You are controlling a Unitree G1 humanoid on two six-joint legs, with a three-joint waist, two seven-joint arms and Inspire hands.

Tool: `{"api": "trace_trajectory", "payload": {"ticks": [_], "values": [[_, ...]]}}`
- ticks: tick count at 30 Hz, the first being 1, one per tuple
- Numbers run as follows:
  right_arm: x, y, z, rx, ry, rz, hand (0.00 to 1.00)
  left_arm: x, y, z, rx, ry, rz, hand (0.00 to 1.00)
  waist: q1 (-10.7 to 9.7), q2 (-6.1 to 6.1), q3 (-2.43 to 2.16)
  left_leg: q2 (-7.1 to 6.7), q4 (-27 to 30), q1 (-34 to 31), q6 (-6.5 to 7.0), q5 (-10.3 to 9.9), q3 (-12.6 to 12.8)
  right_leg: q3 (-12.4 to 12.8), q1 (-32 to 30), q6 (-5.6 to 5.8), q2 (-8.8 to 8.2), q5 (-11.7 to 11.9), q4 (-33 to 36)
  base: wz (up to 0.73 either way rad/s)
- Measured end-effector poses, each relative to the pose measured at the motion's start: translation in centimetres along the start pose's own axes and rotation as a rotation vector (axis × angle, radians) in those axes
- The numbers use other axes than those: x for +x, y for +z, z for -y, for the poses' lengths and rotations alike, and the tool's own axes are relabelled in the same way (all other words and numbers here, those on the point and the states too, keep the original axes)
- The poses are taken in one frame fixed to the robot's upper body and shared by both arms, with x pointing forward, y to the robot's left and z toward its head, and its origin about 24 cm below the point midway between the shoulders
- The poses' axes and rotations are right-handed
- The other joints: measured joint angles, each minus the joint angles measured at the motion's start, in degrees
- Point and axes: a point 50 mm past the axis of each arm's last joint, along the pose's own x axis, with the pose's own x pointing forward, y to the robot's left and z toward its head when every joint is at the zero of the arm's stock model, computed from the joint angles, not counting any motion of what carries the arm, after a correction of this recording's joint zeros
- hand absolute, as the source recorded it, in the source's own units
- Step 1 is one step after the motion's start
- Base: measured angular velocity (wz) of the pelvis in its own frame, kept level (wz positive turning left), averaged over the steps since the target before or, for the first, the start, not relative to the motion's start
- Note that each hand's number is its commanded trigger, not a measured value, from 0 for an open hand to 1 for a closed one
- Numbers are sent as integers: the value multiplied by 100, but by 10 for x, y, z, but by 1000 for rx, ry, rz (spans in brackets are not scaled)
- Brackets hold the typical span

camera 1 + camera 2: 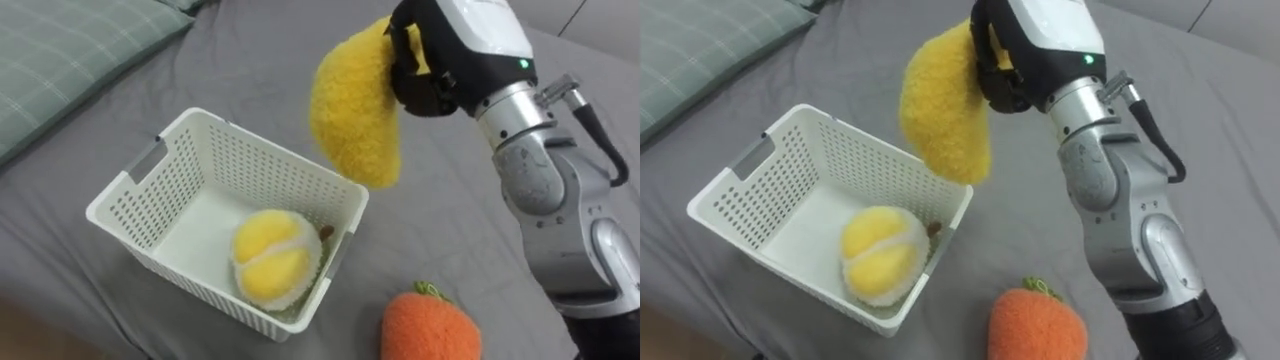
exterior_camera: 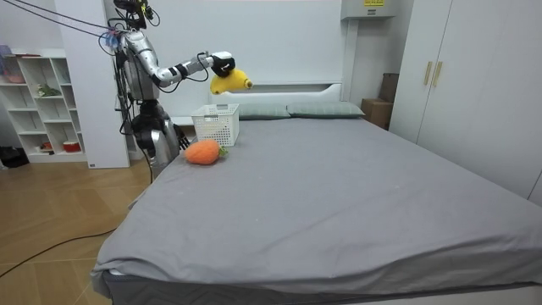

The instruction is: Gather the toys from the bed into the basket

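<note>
Currently the right hand has its fingers curled round the top of a yellow plush toy, which hangs above the far right corner of the white basket on the bed. A round yellow toy lies inside; an orange plush toy sits by the bed's edge nearest the robot (just beside the basket). Released here, the dangling toy could catch the rim and tumble outside, since it hangs over the corner, not the middle
</note>
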Motion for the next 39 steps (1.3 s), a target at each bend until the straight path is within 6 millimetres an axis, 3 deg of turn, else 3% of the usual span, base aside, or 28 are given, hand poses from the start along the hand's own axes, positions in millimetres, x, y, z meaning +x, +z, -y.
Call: {"api": "trace_trajectory", "payload": {"ticks": [8,10,12,22,39], "values": [[4,11,-28,12,138,18,100,3,13,1,25,1,32,0,262,-93,45,-31,17,-62,1,1,-123,-37,-23,20,-15,-13,0,6],[3,14,-31,16,168,26,22,4,15,2,39,-3,36,0,383,-130,56,-42,13,-66,2,1,-147,-53,-22,32,-23,-22,-2,7],[4,16,-33,19,184,31,0,4,15,2,46,-7,31,0,427,-161,55,-56,13,-75,3,2,-186,-61,-21,49,-35,-33,-3,9],[4,19,-42,32,227,22,0,4,11,1,87,-12,-3,0,517,-187,53,-98,60,-144,11,5,-336,-90,-8,63,-57,-42,-11,7],[4,18,-42,31,225,23,0,4,11,1,83,-5,-9,0,511,-180,55,-97,72,-146,11,5,-335,-27,-10,63,-49,-42,-13,0]]}}
